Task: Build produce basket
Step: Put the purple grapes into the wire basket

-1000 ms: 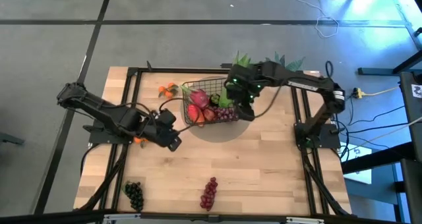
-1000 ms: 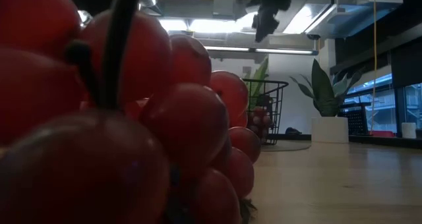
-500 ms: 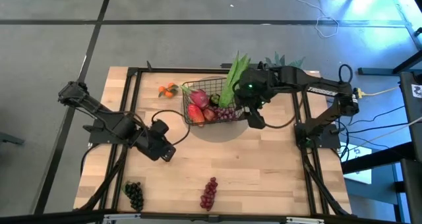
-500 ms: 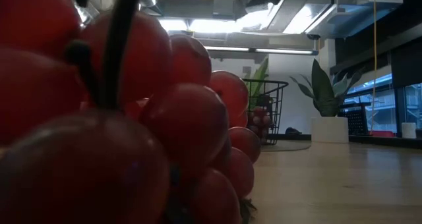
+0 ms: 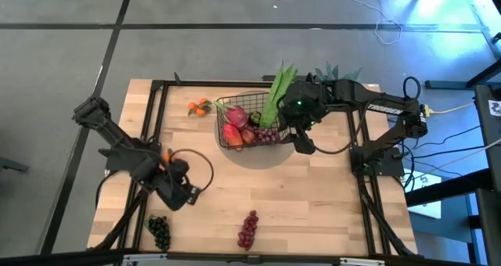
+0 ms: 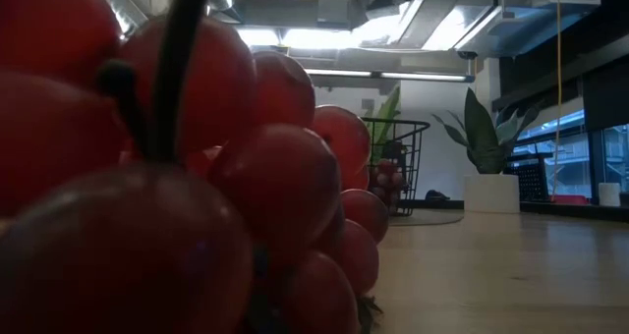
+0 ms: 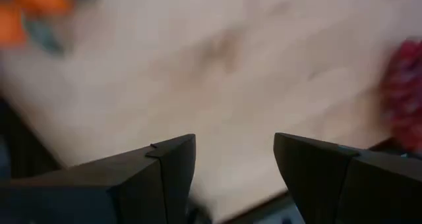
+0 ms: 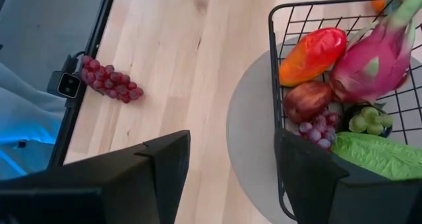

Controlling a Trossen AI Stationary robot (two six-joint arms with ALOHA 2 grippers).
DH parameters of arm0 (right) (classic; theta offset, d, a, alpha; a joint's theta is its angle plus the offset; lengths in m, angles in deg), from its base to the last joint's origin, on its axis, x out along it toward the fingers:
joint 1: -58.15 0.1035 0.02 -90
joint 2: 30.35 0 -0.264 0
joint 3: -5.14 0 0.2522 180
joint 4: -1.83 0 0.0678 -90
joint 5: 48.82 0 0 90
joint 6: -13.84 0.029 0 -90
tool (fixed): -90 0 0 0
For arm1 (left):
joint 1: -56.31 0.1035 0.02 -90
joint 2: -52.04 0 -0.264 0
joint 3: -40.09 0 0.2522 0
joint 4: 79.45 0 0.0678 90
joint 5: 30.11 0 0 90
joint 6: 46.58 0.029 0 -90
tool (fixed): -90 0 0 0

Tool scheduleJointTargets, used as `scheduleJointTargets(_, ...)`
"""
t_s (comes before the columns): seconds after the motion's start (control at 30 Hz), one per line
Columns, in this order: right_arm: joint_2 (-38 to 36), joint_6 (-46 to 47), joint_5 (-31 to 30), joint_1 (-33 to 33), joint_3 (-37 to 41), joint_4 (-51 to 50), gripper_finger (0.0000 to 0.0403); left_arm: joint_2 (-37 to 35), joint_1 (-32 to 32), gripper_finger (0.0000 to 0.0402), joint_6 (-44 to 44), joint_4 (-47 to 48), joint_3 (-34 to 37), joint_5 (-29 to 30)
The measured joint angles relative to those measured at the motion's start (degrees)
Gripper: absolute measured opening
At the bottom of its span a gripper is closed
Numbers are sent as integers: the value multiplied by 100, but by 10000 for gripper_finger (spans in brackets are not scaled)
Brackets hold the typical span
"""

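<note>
The black wire basket [image 5: 246, 125] stands on a round grey mat [image 8: 247, 132] at the table's far middle. It holds a pink dragon fruit [image 8: 376, 59], a red-orange mango [image 8: 313, 49], a red round fruit [image 8: 308, 100], grapes [image 8: 316, 128] and the green leafy stalk [image 5: 275, 90], which leans out over its far right corner. My right gripper [image 5: 301, 141] is open and empty just right of the basket. My left gripper [image 5: 178, 194] is open and empty over bare wood at the near left. A dark grape bunch [image 5: 160, 231] and a red grape bunch [image 5: 249, 228] lie near the front edge.
Small oranges [image 5: 200, 106] lie on the wood left of the basket. A potted spiky plant [image 5: 337, 72] stands at the far right. The red grapes [image 6: 197, 196] fill the front of the low view. Bare wood lies between the basket and the front edge.
My left gripper has moved toward the table's near edge and a little left, closer to the dark grapes. My right gripper has drawn back from over the basket toward the right edge, then held still; the leafy stalk now shows leaning in the basket.
</note>
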State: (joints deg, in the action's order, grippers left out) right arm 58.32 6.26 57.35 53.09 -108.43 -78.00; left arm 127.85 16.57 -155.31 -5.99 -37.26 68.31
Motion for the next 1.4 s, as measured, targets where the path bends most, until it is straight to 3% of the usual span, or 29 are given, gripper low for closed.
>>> scheduleJointTargets(0.3,2,4,-2,0,0,75,207,564,-877,194,-1221,-93,0,-1427)
scheduleJointTargets(0.63,4,4,-6,0,0,307,207,1270,-1800,194,-2281,-638,0,-2177)
scheduleJointTargets(1.07,7,9,-9,0,0,550,207,1835,-2065,194,-2435,-806,-11,-2069)
scheduleJointTargets(1.4,7,108,-7,0,0,549,207,1856,-2047,180,-2349,-706,-9,-1797)
